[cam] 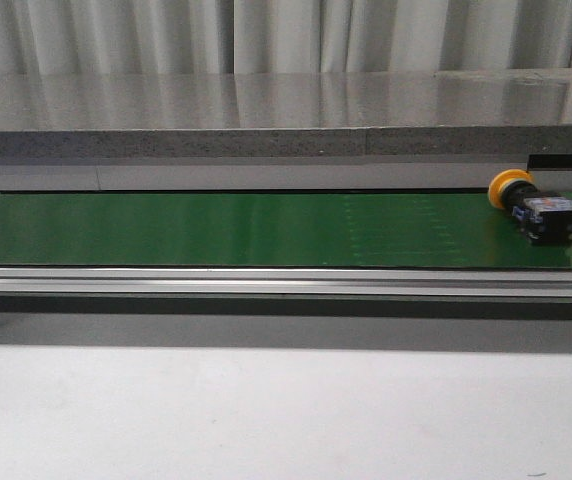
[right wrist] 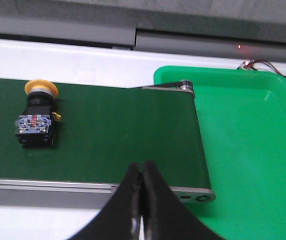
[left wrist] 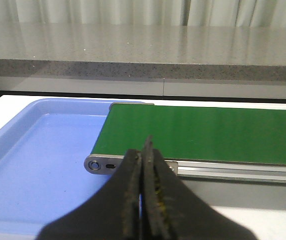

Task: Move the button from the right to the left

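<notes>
- Right end effector (right wrist: 141, 200): black fingers clenched together, grasping nothing, hovering at the near edge of the green conveyor belt (right wrist: 118, 135).
- Left end effector (left wrist: 143, 195): likewise clenched and empty, above the belt's left end beside the pale blue plastic tray (left wrist: 38, 155).
- Yellow-capped, black-bodied push-button (right wrist: 36, 119): lying on its side on the belt's right portion, near the green plastic tray (right wrist: 253, 145).
- Judgement: unclench right fingers first, straddle the blocky body, not the round cap.

Both the left gripper (left wrist: 142, 150) and right gripper (right wrist: 141, 172) have black, tapered, rough-edged fingers
</notes>
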`<state>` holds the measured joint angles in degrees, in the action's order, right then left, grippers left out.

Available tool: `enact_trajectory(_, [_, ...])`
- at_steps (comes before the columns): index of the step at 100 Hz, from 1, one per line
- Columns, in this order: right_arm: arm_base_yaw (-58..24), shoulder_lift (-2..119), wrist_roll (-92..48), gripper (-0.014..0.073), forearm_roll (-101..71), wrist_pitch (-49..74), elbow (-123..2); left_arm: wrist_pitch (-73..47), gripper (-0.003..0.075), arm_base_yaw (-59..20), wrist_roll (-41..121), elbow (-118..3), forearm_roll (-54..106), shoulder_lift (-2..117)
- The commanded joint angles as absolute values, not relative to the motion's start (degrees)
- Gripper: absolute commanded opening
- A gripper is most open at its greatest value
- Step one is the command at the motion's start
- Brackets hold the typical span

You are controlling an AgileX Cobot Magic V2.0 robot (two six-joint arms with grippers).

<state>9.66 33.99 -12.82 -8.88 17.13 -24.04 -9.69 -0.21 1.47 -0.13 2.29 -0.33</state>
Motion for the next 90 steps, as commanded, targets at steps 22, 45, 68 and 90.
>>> enact_trajectory(22, [1.14, 25.47, -11.21, -0.0067, -8.39, 5.26, -18.33, -5.28, -0.0020, -0.17, 1.34, 2.54, 2.38, -2.09])
enact_trajectory(45, [0.55, 22.59, -11.21, -0.0067, -8.39, -0.55, -14.43, -5.28, -0.0020, -0.17, 1.34, 2.54, 2.38, -2.09])
enact_trajectory(68, [0.55, 22.59, -11.21, -0.0067, -8.39, -2.58, -14.44, -5.28, -0.0020, -0.17, 1.34, 2.54, 2.38, -2.09])
enact_trajectory(90, [0.55, 22.59, -11.21, -0.0067, -8.39, -2.58, -14.44, -5.28, -0.0020, -0.17, 1.34, 2.54, 2.38, -2.09])
